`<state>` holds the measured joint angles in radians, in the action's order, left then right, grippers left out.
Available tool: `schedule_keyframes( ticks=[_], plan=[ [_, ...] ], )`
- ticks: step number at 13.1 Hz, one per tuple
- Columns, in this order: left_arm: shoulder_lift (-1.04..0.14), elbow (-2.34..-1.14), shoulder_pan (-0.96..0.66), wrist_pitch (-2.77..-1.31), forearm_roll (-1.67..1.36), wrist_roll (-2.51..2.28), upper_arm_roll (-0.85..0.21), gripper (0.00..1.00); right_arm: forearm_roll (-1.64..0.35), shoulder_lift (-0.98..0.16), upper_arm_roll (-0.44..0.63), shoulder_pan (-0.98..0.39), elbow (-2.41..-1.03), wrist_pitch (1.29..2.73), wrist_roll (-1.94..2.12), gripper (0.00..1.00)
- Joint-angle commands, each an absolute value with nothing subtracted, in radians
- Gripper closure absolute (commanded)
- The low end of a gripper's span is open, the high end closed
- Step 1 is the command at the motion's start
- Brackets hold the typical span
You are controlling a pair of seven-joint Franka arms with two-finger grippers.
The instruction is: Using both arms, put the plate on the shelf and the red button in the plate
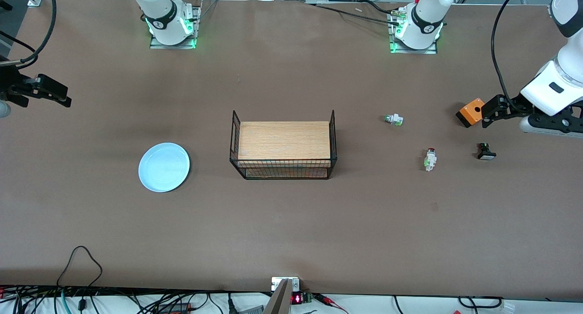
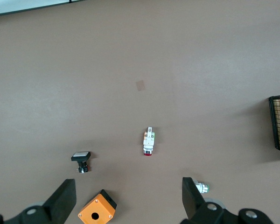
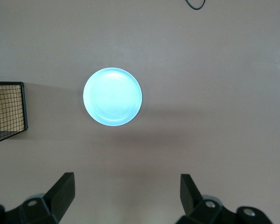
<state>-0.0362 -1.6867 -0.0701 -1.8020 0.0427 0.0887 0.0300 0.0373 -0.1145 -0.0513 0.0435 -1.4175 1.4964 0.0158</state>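
Plate [image 1: 164, 167] first: I see it lying flat and bare on the brown table [image 1: 291, 223], toward the right arm's end, beside the wire basket [image 1: 283, 145] and well apart from it. My right wrist view looks straight down on the plate, pale blue and round, with one corner of the basket at the frame's edge.

I have the right hand [image 1: 45, 93] up in the air over the table's edge at its own end, fingers spread wide, nothing between them. It touches nothing.

The red button [image 1: 430, 159] lies on its side on the table toward the left arm's end, well apart from the basket. A similar white part with a green cap [image 1: 393, 119] sits farther from the front camera than the red button. A small black part with a white face [image 1: 486, 151] lies beside the red button, closer to the left arm's end. An orange box [image 1: 471, 112] with a round hole in its top rests near that black part, farther from the front camera.

My left hand [image 1: 494, 110] hangs high above the orange box, fingers spread and empty. In the left wrist view its two dark fingers [image 2: 63, 200] frame the orange box, with the red button lying clear of both.

The basket stands mid-table with a wooden board [image 1: 284, 140] as its floor.
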Motion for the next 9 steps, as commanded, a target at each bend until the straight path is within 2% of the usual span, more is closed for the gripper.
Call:
schedule_keyframes(
  ticks=[1,9],
  plan=[
    [-0.041,-1.674,-0.072,-1.795,0.046,0.107,0.032,0.0,0.046,-0.109,-0.061,0.051,-1.419,1.496,0.015,0.0],
    [-0.041,-1.674,-0.072,-1.796,0.046,0.107,0.032,0.0,0.054,-0.14,-0.061,0.052,-1.42,1.503,0.025,0.0]
  ],
)
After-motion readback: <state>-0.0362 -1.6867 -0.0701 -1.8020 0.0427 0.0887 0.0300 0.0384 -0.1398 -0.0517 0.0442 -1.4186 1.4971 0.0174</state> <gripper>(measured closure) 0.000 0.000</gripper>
